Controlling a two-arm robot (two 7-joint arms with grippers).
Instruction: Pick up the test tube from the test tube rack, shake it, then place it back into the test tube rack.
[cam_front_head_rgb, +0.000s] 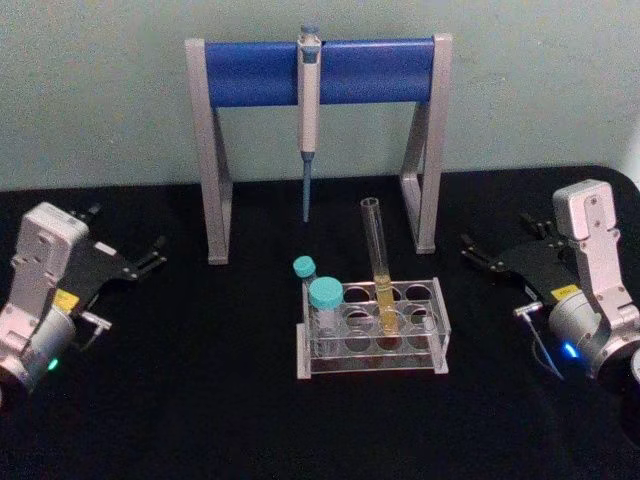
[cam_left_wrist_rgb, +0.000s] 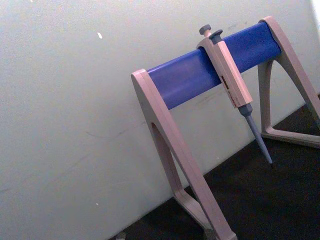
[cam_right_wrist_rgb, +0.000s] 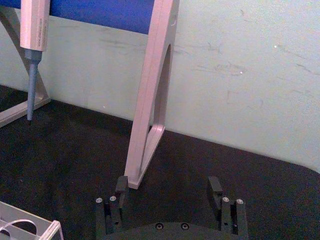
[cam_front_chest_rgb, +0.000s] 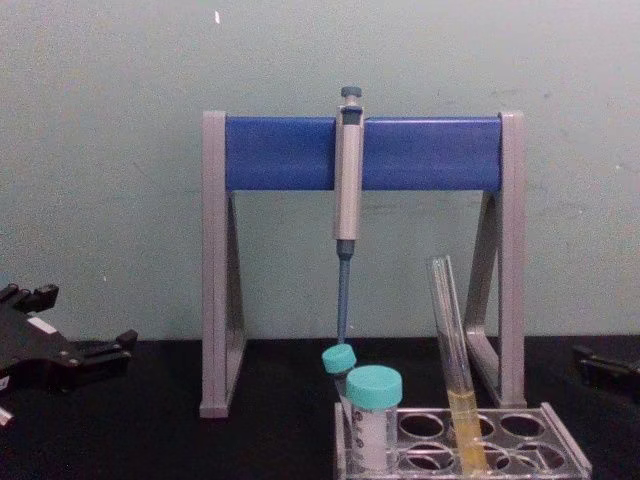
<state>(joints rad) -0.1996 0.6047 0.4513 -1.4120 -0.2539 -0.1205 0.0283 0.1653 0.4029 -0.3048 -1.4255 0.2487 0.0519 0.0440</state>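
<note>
Glass tubing rose tall from the middle of the rack: the test tube (cam_front_head_rgb: 379, 262) stood in a hole near the centre of the test tube rack (cam_front_head_rgb: 372, 352), capless and leaning slightly, its yellow-orange liquid settled in the lower part. That lean suggested the hole was a loose fit, holding it only low down. Most of its length stood bare above the top plate, which left plenty of clear glass for a side-on pinch. Two teal-capped tubes (cam_front_head_rgb: 322, 304) sat in the rack's left end, close beside it but not touching, so an approach from the robot's right looked the freer one.

Behind the rack stood the pipette stand (cam_front_head_rgb: 320, 70), its blue bar carrying a grey-blue pipette (cam_front_head_rgb: 308, 110) that hung tip-down, well clear of the black table (cam_front_head_rgb: 200, 420).

The right gripper (cam_front_head_rgb: 478, 250) hovered above the table well to the right of the rack, pointing inward at it, its fingers (cam_right_wrist_rgb: 215, 187) spread wide apart around nothing, which seemed a ready stance for reaching in. The left gripper (cam_front_head_rgb: 150, 258) was likewise far to the left, aimed inward; its fingers were spread wide too. By my reading, the pick-up had not yet begun.
</note>
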